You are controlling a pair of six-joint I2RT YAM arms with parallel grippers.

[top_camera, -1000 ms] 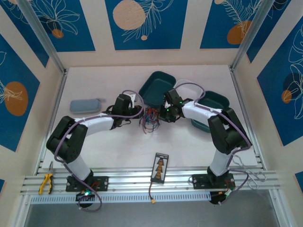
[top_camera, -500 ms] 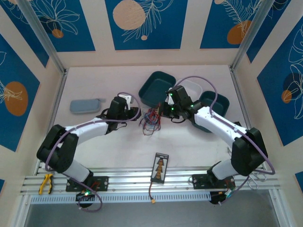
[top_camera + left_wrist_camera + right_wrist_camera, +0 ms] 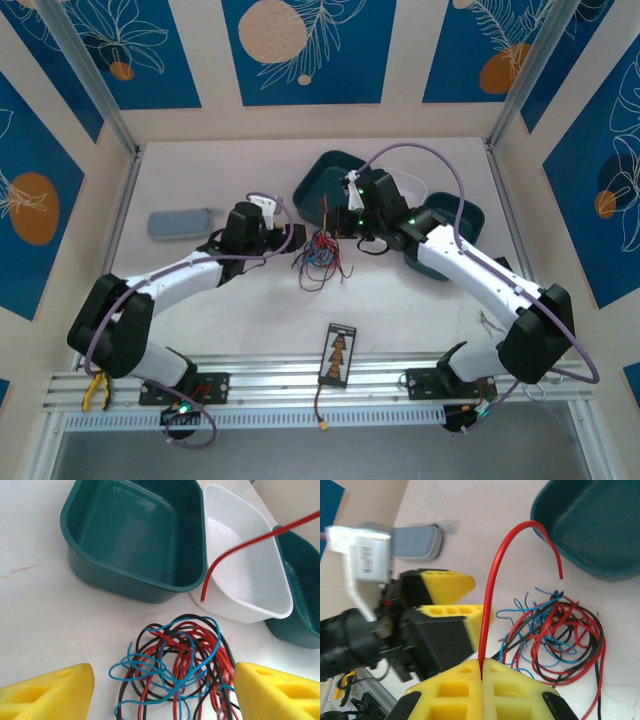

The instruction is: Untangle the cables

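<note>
White tabletop (image 3: pixel 230 310) carried the tangled bunch of thin red, blue and black cables (image 3: pixel 320 258). Within the last second the right fingers (image 3: pixel 455 685), pinching one red wire (image 3: pixel 487 610), had risen, drawing it free. The left fingers (image 3: pixel 50 690) stayed spread beside the bunch.

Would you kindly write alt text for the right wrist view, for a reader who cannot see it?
The right gripper, fingers yellow, is shut on one red cable that arcs up toward a teal tray. Tangled red, blue and black cables lie on the white table at right; the left gripper is at left.
</note>
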